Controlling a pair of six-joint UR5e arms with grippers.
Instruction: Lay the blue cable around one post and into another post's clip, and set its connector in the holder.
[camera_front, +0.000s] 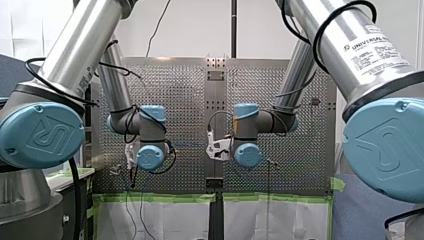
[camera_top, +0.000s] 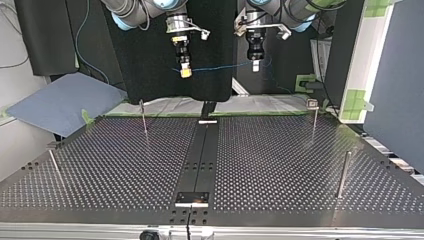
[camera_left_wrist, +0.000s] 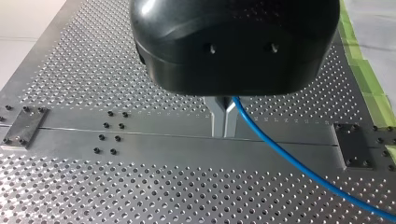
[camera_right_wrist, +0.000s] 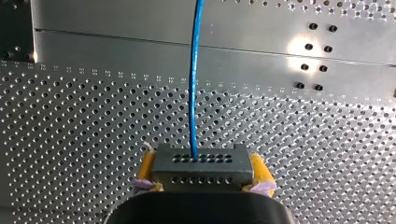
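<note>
A thin blue cable hangs stretched between my two grippers, high above the perforated table. My right gripper, at the top view's left, is shut on the cable's dark grey connector, which sits between its yellow pads. The cable leaves the connector's face straight ahead. My left gripper has its metal fingers shut on the cable, which trails away beside it. In the top view my left gripper hangs at the right of the other one.
Thin posts stand on the table: one at the far left, one with a clip on top at the far right, a thicker one at the near right, one at the near left. A small bracket sits on the centre rail's near end.
</note>
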